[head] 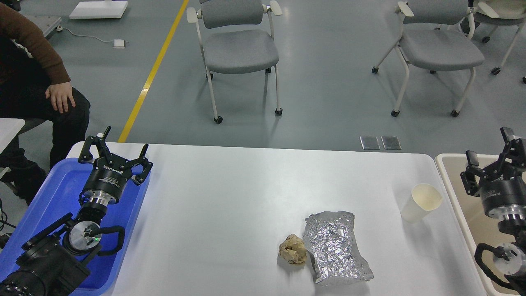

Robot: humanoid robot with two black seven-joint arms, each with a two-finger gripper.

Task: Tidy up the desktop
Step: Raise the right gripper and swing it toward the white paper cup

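While desktop [230, 197] runs lengthwise left-right, left fingers [116, 149] spread empty; right fingers [489, 154] likewise.

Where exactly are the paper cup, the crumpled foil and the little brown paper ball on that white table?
paper cup [420, 204]: head view, on its outer side wall.
crumpled foil [335, 246]: head view, on the middle of its wrinkled top.
brown paper ball [292, 249]: head view, on the centre of the wad.

Crumpled foil [337, 246], paper wad [292, 249], cup [421, 202] on white desktop [230, 213]
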